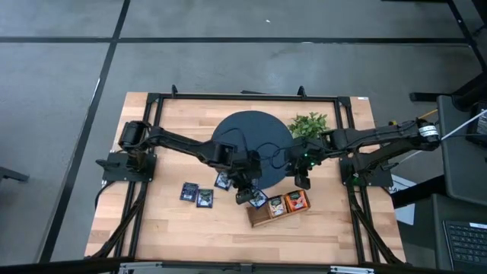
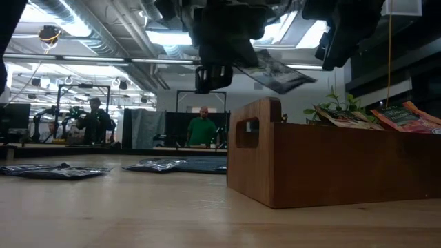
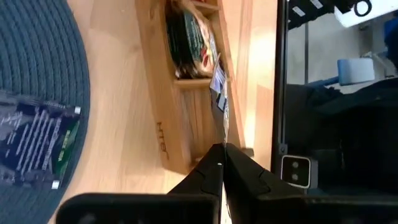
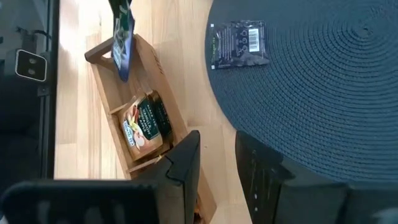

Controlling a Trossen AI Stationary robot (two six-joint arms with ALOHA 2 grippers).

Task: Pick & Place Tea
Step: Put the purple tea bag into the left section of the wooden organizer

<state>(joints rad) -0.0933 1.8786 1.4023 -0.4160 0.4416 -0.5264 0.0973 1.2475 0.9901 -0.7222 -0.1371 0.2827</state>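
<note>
My left gripper (image 1: pixel 247 192) hangs over the left end of the narrow wooden tray (image 1: pixel 278 211), shut on a dark navy tea sachet (image 2: pixel 275 72). The tray's middle compartment holds a cream and green sachet (image 1: pixel 275 205) and its right one an orange sachet (image 1: pixel 296 201). Two navy sachets (image 1: pixel 189 190) (image 1: pixel 205 198) lie flat on the table left of the tray. Another navy sachet (image 4: pixel 239 42) lies flat on the round dark mat (image 1: pixel 251 144). My right gripper (image 4: pixel 217 140) is open and empty, hovering above the mat's near right edge by the tray's right end. My left gripper pinches the navy sachet between its two shut fingers (image 3: pixel 239 171), which slant downward and reach toward the table's right. The sachet shows edge-on in the left wrist view, held at its edge (image 3: pixel 224 138). It is lifted clear and juts out, tilted, above the tray's left compartment (image 3: pixel 199 118).
A leafy green plant (image 1: pixel 308 124) stands at the mat's far right. Black frame rails (image 1: pixel 243 97) run along the table's far and side edges. Bare wood lies near the front edge (image 1: pixel 198 228). People stand in the room far behind the table (image 2: pixel 202 127).
</note>
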